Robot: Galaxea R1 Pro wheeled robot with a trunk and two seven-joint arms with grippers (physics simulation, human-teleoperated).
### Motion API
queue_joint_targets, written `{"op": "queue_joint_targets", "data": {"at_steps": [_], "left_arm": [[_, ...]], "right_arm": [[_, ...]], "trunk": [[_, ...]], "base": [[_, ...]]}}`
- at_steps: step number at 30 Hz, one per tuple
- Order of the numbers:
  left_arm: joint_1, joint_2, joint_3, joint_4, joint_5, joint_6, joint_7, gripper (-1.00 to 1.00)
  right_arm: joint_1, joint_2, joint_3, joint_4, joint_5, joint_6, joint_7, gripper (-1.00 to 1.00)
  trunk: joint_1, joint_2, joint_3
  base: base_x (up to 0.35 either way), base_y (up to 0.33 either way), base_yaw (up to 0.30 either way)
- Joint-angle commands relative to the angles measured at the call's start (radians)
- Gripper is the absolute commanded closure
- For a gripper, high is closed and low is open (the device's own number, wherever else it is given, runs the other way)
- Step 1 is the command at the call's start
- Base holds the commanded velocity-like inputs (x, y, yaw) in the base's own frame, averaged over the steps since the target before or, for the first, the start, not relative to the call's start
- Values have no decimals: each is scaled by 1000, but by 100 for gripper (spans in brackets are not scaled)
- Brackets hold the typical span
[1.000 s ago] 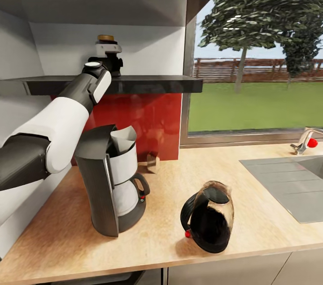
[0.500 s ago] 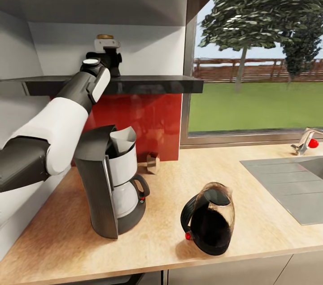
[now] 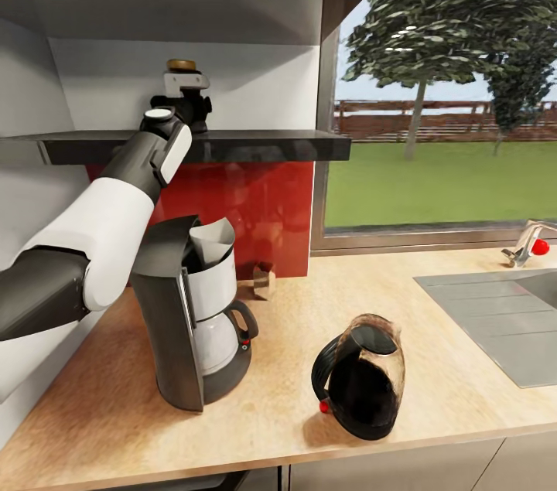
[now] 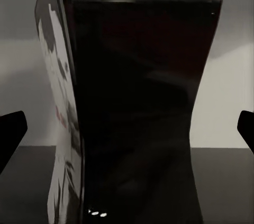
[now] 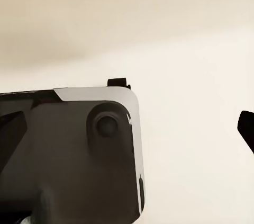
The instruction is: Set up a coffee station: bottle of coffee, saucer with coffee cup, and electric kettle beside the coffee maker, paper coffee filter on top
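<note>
The bottle of coffee, dark with a gold cap, stands on the black kitchen shelf. My left gripper is raised to it and open. In the left wrist view the dark bottle stands close between the two spread fingertips, with gaps on both sides. The coffee maker stands on the wooden countertop under the shelf, with a white paper filter sticking out of its top. The electric kettle sits tilted to its right. My right gripper is open, hanging over a pale floor.
A small brown box stands by the red backsplash behind the coffee maker. A grey sink and faucet take up the counter's right end. A window runs along the back. Part of my own grey-and-black body fills the right wrist view.
My left arm has shifted only slightly at the shelf, rising a touch and settling back. The bottle, coffee maker and kettle have stayed put.
</note>
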Motion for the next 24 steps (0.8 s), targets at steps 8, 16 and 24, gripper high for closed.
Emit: {"op": "queue_joint_targets", "data": {"at_steps": [8,16,24], "left_arm": [[20,4,-4,-13,6,-5,15,-100],[23,3,-4,-13,8,-4,8,-100],[23,5,-3,-13,6,-6,10,-100]], "right_arm": [[0,0,7,0,-11,-3,5,-100],[0,0,7,1,-11,-2,5,-100],[0,0,7,1,-11,-2,5,-100]], "trunk": [[0,-1,0],[0,-1,0],[0,-1,0]], "base": [[0,0,0],[143,0,0],[77,0,0]]}}
